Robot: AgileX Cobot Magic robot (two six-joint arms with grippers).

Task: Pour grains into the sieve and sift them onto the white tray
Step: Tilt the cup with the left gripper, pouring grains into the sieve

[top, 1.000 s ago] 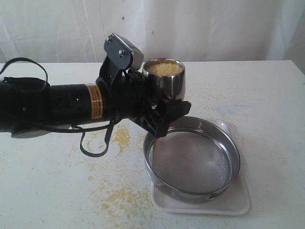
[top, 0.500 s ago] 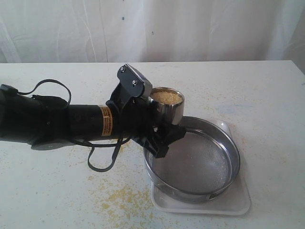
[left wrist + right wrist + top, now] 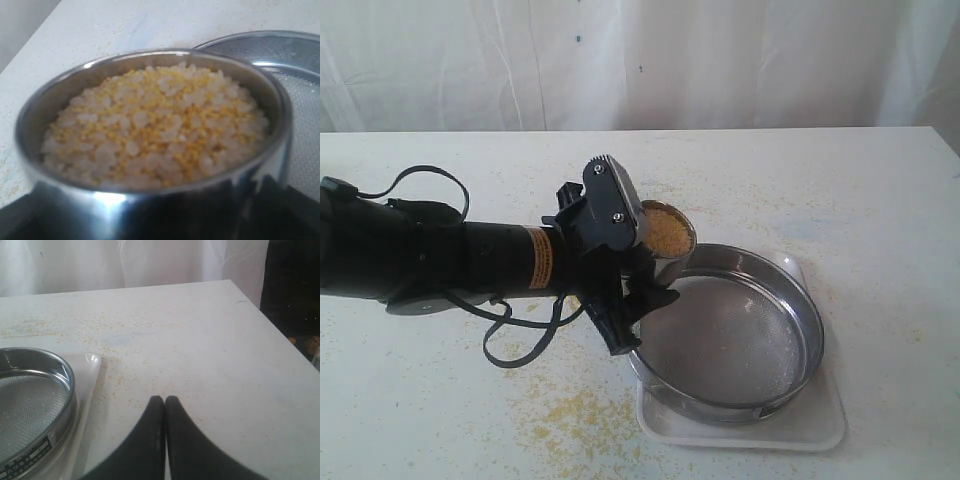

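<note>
My left gripper (image 3: 648, 278) is shut on a small steel cup (image 3: 667, 236), which is tipped with its mouth toward the sieve (image 3: 812, 335), just above the far-left rim. The cup (image 3: 100, 210) is brim-full of the grains (image 3: 155, 125), yellow with paler bits, and the sieve's mesh (image 3: 300, 90) lies right behind it. The mesh looks bare. The sieve stands on the white tray (image 3: 820, 428). My right gripper (image 3: 164, 400) is shut and holds nothing; it hovers over the table beside the tray (image 3: 90, 375) and the sieve (image 3: 30, 405), and is out of the exterior view.
Spilled yellow grains (image 3: 570, 415) lie scattered on the white tabletop in front of the left arm and thinly around the tray. The left arm's black cable (image 3: 510, 345) loops down onto the table. The table's edge (image 3: 280, 330) runs close beside the right gripper.
The left arm has lowered the cup toward the sieve's rim and rolled it from upright to partly tilted. The sieve and tray have not moved.
</note>
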